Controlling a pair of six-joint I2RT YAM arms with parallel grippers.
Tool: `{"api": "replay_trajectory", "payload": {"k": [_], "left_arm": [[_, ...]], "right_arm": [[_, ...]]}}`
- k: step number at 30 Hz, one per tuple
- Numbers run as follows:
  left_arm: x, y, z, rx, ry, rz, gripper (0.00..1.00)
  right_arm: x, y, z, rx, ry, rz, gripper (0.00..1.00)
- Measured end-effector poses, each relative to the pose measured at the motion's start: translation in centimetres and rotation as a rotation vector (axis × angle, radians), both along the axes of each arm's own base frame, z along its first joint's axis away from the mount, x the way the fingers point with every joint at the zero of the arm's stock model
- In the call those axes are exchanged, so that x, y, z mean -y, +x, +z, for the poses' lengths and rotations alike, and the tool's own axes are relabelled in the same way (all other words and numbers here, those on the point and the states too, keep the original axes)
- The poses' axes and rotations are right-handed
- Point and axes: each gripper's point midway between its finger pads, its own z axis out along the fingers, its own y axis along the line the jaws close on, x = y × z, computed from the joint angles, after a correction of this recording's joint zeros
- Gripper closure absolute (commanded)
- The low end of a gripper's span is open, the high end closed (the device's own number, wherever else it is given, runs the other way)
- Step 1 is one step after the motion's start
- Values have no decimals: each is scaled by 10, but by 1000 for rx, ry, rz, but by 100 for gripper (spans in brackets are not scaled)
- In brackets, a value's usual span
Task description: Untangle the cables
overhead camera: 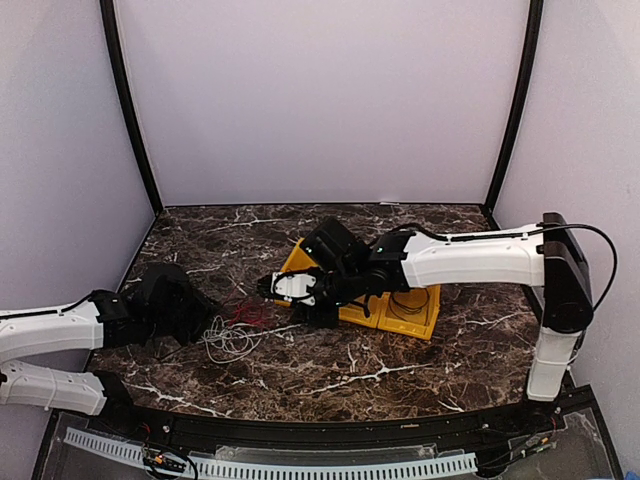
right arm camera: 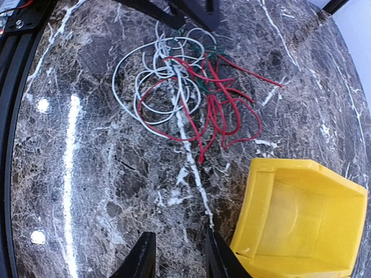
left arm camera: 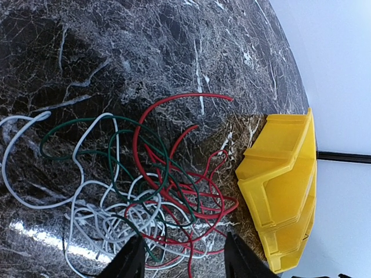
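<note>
**Left gripper**: jaws apart, nothing clamped. Its fingertips stand either side of the near edge of the heap, with loose strands lying between them. Whether they touch the wires cannot be told.

**Right gripper**: jaws apart at a narrower gap, with only bare marble between them. It holds nothing, sits just beside the yellow bins and is well apart from the heap.

**Cables**: one tangled heap on the table, between the two grippers and near the bins.
- White wire: tight coils, massed on the side away from the bins.
- Red wire: wide loops on the bin side, with one free end lying clear of the heap.
- Green wire: threaded through both the others at the middle.

**Handling note (judgement):** the step appears to be choosing a first strand. The red free end looks the best place to start, since nothing crosses it. One gripper should close on that single strand only and draw it slowly along its own run, towards open marble. The other should pin the white coils so the heap does not drag along. Catching two strands together would tighten the knot.
</note>
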Motion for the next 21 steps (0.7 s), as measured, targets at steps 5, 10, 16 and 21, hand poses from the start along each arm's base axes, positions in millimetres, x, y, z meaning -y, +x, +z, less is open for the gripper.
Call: {"api": "replay_trajectory", "payload": {"k": [5,10,16,21], "left_arm": [[2,1,0,-8,-11,11,53],[0,2,0,-9,-16,29,55],[-5,5,-3,-8,7,53,55],[-5,7,-12,-23,20,61,57]], "right_arm": [[10,20,18,10,48,-39,68],[13,20,20,9,63,-38,68],[15,16,15,-7,57,-29,68],[14,15,15,-12,59,-26,68]]}}
